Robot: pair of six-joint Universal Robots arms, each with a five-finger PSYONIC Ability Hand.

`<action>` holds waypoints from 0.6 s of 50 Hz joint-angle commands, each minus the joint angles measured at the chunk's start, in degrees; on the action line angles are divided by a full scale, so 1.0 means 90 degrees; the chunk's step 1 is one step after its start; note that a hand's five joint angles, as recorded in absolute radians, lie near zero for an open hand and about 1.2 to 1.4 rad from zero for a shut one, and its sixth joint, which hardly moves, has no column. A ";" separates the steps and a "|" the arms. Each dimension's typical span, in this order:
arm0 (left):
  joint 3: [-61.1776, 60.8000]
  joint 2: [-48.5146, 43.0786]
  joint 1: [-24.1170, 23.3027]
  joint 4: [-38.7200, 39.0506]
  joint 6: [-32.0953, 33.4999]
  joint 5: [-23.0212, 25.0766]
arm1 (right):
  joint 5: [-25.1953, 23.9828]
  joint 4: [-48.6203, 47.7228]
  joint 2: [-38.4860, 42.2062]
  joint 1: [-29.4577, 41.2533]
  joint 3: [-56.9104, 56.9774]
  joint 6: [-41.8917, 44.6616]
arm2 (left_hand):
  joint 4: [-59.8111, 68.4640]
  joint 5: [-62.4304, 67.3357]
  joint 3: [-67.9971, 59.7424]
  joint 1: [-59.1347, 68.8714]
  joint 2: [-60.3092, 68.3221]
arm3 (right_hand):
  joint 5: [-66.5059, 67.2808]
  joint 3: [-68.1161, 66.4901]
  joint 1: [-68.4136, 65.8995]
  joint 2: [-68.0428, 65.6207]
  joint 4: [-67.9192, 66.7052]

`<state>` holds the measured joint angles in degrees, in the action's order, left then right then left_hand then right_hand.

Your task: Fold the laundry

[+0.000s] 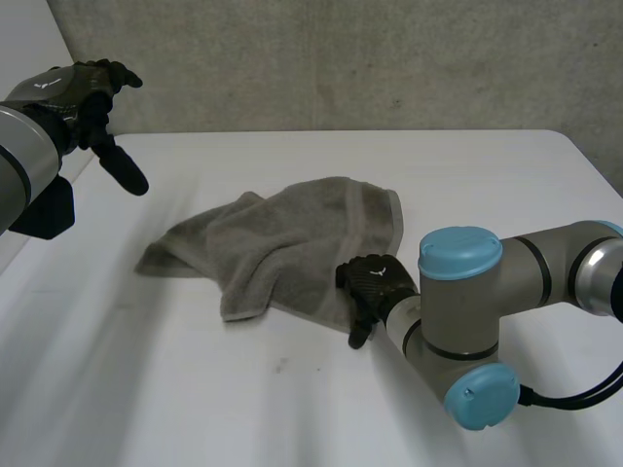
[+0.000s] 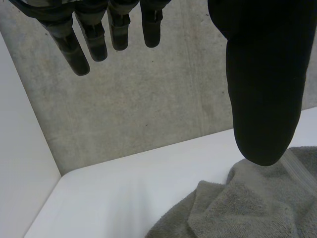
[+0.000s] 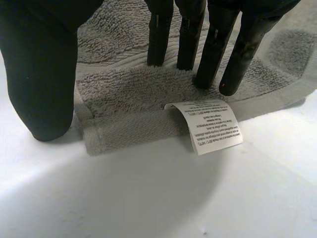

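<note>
**Towel (image 1: 282, 243) unfolded at table ctr; left hand (image 1: 76, 89) up, right hand (image 1: 375, 284) on hem**

The left hand is held in the air, well apart from the towel. Its fingers (image 2: 74, 49) are seen straight and slightly spread, w/ nothing between them and the thumb. A concrete wall (image 2: 148, 109) is seen beyond the fingertips. Below the thumb tip, a bunched part of the towel is seen lying on the white table (image 2: 114, 183).

The towel (grey terry) is seen crumpled and unfolded.

The right hand is laid on the towel's edge nearest the robot. Its fingers (image 3: 208, 64) are held straight, tips set down on the pile just inside the hem; nothing is gripped. The thumb is placed beside the towel's corner. A white care label (image 3: 205, 124) is seen sticking out from the hem just past the fingertips, curled onto the table.
</note>
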<state>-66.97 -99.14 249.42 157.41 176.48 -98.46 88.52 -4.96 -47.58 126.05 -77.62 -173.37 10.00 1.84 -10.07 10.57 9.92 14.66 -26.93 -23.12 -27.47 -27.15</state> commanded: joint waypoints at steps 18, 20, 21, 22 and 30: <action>-0.0079 0.0010 -0.0047 0.0039 0.0000 0.0003 | 0.0116 -0.0279 0.0120 -0.0050 0.0236 0.0123 | 0.0061 -0.0144 -0.0054 -0.0003 0.0071 | 0.1539 -0.1287 -0.1710 -0.1227 -0.1263; -0.0098 0.0020 -0.0047 0.0097 0.0000 0.0003 | 0.0116 -0.0357 0.0120 -0.0070 0.0226 0.0162 | 0.0061 -0.0144 -0.0054 -0.0003 0.0071 | 0.2506 -0.2253 -0.2676 -0.2193 -0.2229; -0.0098 0.0020 -0.0047 0.0098 0.0000 0.0003 | 0.0116 -0.0357 0.0120 -0.0070 0.0226 0.0162 | 0.0061 -0.0144 -0.0054 -0.0003 0.0071 | 0.2511 -0.2259 -0.2682 -0.2199 -0.2235; -0.0118 0.0020 -0.0047 0.0117 0.0000 0.0003 | 0.0116 -0.0396 0.0120 -0.0070 0.0217 0.0191 | 0.0061 -0.0144 -0.0054 -0.0003 0.0071 | 0.3122 -0.2869 -0.3292 -0.2809 -0.2845; -0.0147 0.0030 -0.0047 0.0147 0.0010 0.0003 | 0.0067 -0.0494 0.0150 -0.0070 0.0187 0.0211 | 0.0061 -0.0144 -0.0054 -0.0003 0.0071 | 0.5742 -0.5489 -0.5913 -0.5429 -0.5465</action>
<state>-68.11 -98.91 248.99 158.55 176.49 -98.44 89.51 -8.84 -46.48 125.43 -75.75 -171.62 10.00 1.84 -10.07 10.57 9.90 46.85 -58.97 -50.09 -58.91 -59.14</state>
